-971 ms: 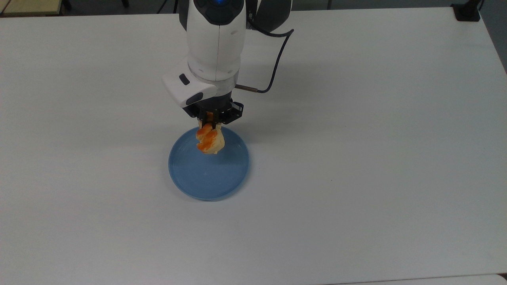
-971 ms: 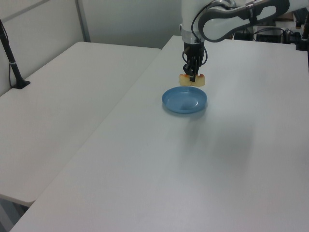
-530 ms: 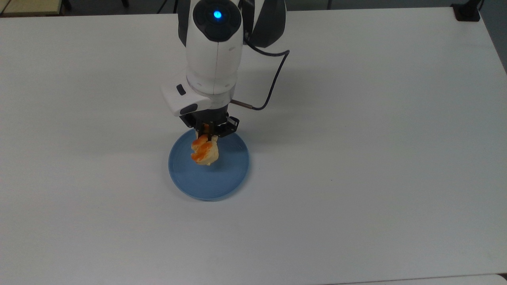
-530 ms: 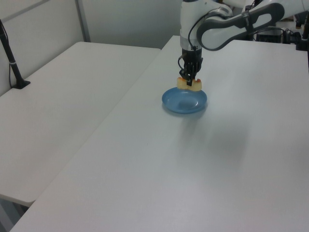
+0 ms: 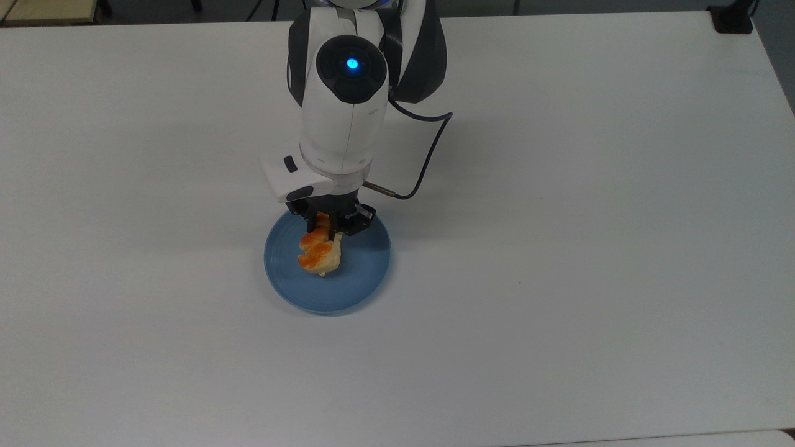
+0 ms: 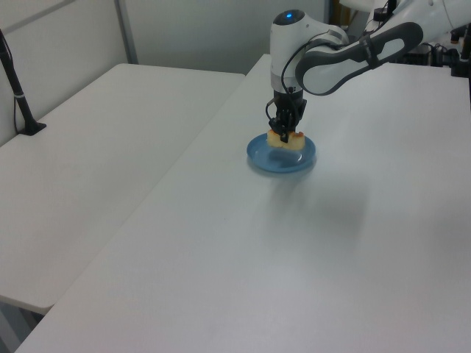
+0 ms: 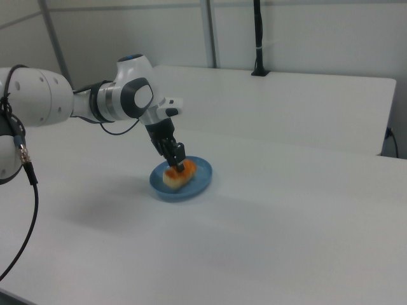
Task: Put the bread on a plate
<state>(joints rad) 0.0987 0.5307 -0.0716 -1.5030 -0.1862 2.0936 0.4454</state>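
**Bread low over blue plate**

Item 1: the bread, an oblong cream bun with glossy orange-brown twisted bumps on top, soft-looking and matte below. It sits within the plate's outline, at or just above its surface; contact cannot be told.

Item 2: the plate, round, shallow, smooth blue plastic with a low raised rim, lying flat on the white table.

Item 3: the gripper, with black fingers opening at the bread's far end in the top view. The arm has a glossy white shell with dark joints.

Change: a second ago the bread hung higher, over the plate's far edge; it is now lower and nearer the centre.
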